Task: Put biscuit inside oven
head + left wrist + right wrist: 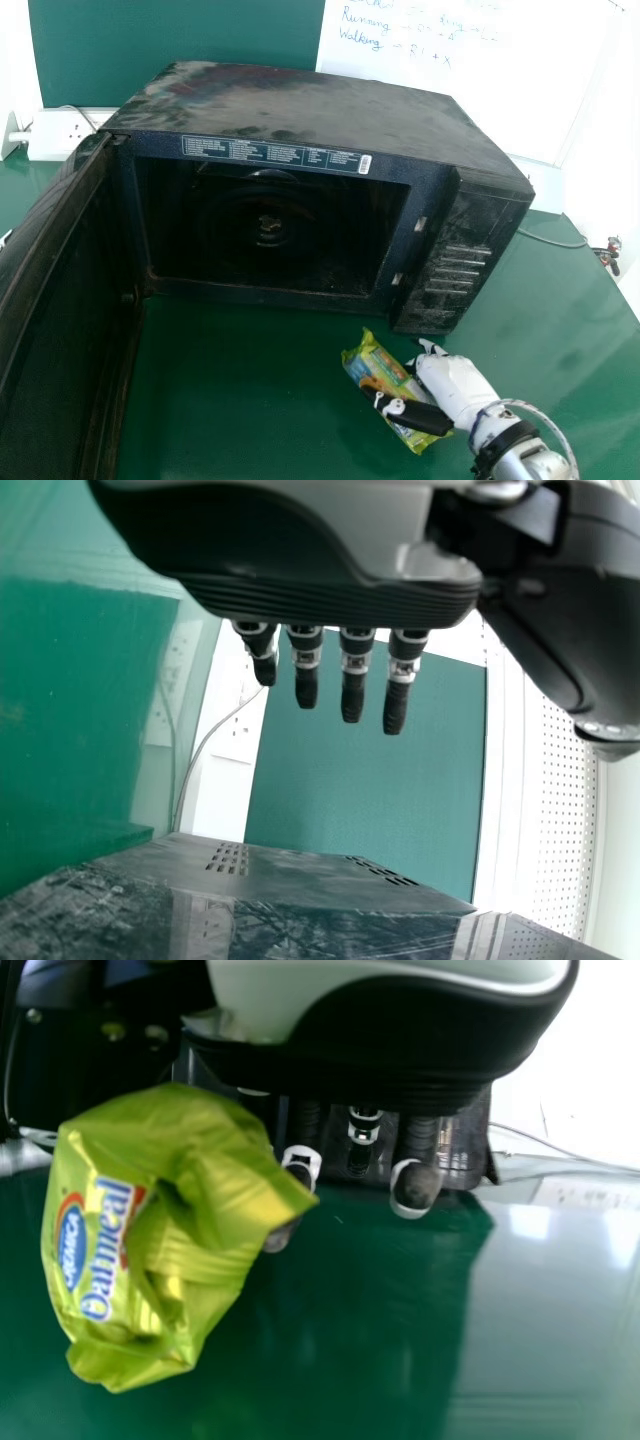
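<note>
Biscuit packet (382, 364) lies pinched between the right hand's (456, 388) thumb and fingers. Just beyond them stands the open oven (320, 98). Left hand's (300, 585) fingers are straight, slightly spread.

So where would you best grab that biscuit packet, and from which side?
Probably across its middle, from the robot's right, where its right hand comes in: the biscuit packet is long and narrow, so a hand should span it. Its crumpled end looks floppy, likely a poorer hold.

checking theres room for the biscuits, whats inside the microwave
Inside the microwave, a hub-like fitting shows. The upper front frame hides part of the ceiling; corners are too dark to tell.
</note>
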Robot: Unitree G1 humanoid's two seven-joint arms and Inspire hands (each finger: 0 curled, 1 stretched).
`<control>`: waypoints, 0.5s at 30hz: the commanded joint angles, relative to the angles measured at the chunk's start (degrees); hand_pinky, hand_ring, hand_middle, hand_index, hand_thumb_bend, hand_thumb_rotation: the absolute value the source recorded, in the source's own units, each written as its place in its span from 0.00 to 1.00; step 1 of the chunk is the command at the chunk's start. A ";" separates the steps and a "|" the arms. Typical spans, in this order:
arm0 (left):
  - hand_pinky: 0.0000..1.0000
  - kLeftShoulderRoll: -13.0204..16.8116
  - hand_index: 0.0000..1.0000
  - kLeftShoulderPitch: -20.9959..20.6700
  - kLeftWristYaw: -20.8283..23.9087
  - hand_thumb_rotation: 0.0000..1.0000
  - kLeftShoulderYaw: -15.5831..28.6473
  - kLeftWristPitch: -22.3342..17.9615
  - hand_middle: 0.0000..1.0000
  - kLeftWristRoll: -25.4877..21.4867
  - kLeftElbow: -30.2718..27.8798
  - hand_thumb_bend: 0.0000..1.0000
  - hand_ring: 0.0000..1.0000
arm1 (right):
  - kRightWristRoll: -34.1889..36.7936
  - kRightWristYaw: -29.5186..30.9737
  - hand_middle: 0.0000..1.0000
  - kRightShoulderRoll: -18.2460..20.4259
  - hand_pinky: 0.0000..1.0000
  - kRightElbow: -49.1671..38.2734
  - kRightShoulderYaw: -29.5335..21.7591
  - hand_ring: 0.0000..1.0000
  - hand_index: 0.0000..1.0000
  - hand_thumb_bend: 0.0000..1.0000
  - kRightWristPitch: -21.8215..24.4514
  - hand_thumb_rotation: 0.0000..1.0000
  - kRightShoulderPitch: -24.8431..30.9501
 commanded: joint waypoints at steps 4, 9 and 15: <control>1.00 -0.10 0.91 0.26 -0.20 1.00 0.25 0.50 0.91 -0.47 -0.92 1.00 0.89 | 6.19 1.65 0.10 0.53 0.00 -2.77 -2.20 0.02 0.12 0.74 0.52 0.00 -0.09; 1.00 0.05 0.92 0.18 -0.41 1.00 0.41 1.09 0.92 -1.07 -0.82 0.99 0.90 | 9.75 3.53 0.11 0.49 0.00 -5.02 -2.79 0.03 0.12 0.76 1.56 0.00 -0.10; 1.00 0.13 0.91 0.30 0.14 1.00 0.49 1.60 0.92 -0.23 -1.15 0.99 0.89 | 8.59 1.98 0.11 1.88 0.00 -6.93 -1.92 0.03 0.12 0.73 0.99 0.00 -0.46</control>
